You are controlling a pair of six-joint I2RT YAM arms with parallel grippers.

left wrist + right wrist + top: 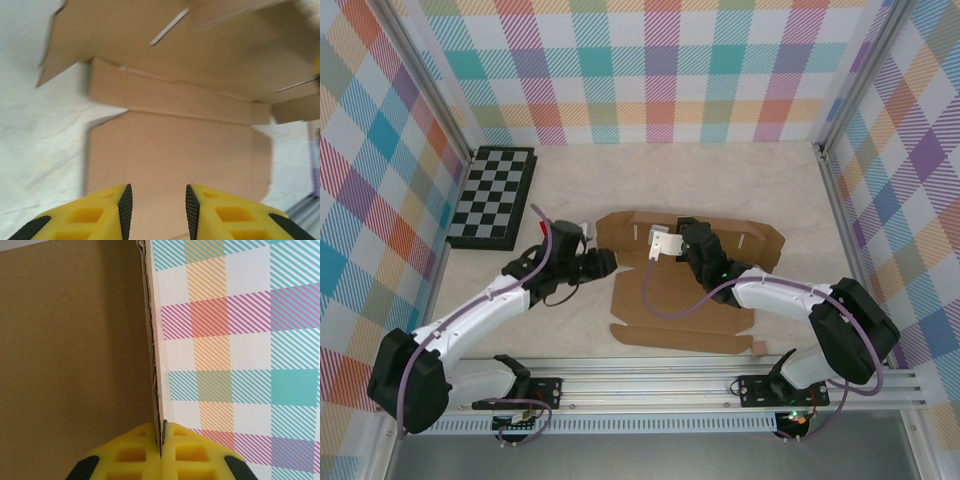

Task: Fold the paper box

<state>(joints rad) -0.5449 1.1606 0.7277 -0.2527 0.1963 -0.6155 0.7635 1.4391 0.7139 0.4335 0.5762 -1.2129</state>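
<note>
The right pincer is clamped shut on a raised edge of the paper box, which lies mid-bench. The left pincer stands apart, holding nothing, above the box's flat panel.

Enclosed at 9, 12 and 3 o'clock by pastel plaid walls; cream tabletop, aluminium rail at 6 o'clock.

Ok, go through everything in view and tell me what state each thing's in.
paper box: partly folded, one panel lifted, the rest flat.
left end effector: open, over the flat part.
right end effector: shut on the lifted panel's edge.
chessboard: lying flat, untouched.
</note>
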